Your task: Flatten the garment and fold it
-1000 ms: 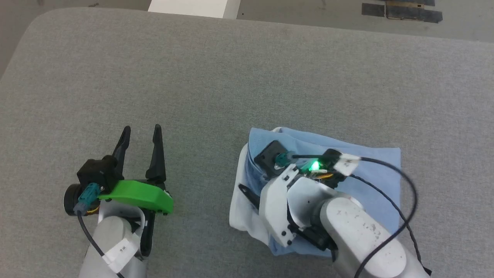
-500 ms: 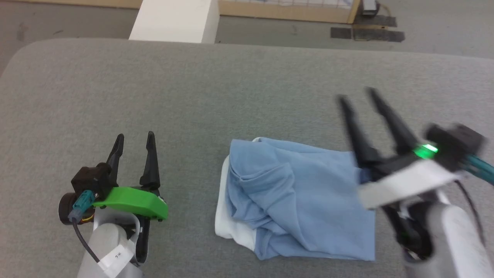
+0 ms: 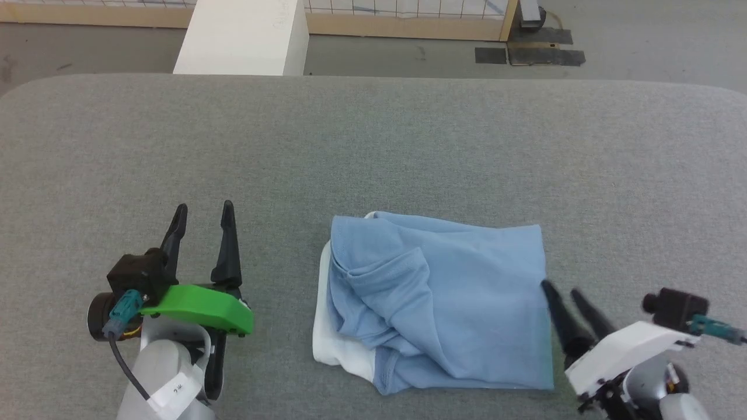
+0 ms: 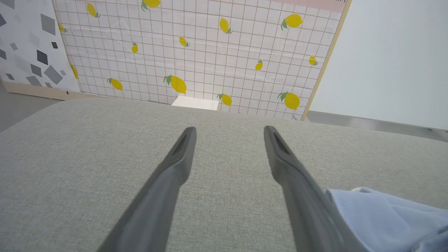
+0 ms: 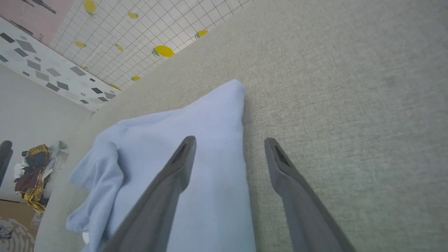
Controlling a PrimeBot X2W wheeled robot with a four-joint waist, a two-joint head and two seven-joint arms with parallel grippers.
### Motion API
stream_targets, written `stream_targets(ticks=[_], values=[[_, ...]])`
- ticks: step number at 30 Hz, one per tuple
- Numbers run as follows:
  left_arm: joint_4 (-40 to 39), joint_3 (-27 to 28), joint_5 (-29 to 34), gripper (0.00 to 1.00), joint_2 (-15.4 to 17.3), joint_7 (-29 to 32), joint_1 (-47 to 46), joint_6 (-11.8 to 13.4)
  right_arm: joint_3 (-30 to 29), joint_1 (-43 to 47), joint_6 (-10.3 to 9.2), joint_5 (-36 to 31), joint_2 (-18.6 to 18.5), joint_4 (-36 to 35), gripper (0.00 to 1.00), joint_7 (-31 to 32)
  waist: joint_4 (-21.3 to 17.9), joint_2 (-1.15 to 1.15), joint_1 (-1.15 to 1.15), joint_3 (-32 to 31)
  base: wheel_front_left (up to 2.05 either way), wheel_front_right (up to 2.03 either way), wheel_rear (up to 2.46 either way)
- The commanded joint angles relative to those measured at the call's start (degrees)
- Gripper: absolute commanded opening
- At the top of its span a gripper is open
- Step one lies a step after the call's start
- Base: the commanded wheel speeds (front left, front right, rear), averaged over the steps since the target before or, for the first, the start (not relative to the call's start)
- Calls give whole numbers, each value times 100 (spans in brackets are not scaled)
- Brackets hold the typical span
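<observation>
On the head view the garment (image 3: 443,303) lies bunched on the grey pad (image 3: 373,151) between my left gripper (image 3: 204,206) and right gripper (image 3: 560,289), both parted and empty; left wrist confirms that; right wrist shows fingers (image 5: 175,171) straddling its right edge, where I'd pinch this soft, light jersey

My left jaws stand wide apart, their two dark fingers (image 4: 168,182) reaching out over the grey woven surface (image 4: 70,157), which shows between them. At the lower right of my view lies the garment (image 4: 385,217), light blue and rumpled, its edge just beside one finger, with a small white bit at its top. Past the surface's far edge a white block (image 4: 195,102) sits before a gridded panel (image 4: 210,52) printed with lemons. A speckled panel (image 4: 24,45) stands to its left and a plain pale wall (image 4: 392,63) to its right.
</observation>
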Motion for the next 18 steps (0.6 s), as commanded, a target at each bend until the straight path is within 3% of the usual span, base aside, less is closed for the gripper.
stream_targets(ticks=[1,11,12,13,15,18], values=[[-2,-6,74,100,12,-27,44,-21,63,-31,-6,138,2,145,100,102,16,0,0,13,0,0,0],[42,-37,65,100,-18,-27,53,-29,468,-471,-6,577,3,1169,100,660,133,0,0,21,0,0,0],[48,-35,63,100,-21,-27,61,-30,494,-504,-6,597,3,1237,91,700,139,0,0,17,0,0,0],[57,-34,62,100,-23,-27,70,-30,534,-542,-6,594,3,1323,33,771,145,0,0,11,0,0,0],[71,-31,63,100,-27,-27,90,-31,572,-602,-6,483,3,1421,0,853,152,0,0,-7,0,0,0],[85,-17,69,100,-33,-27,126,-32,595,-680,-6,297,3,1408,0,988,138,0,0,-54,0,0,0]])
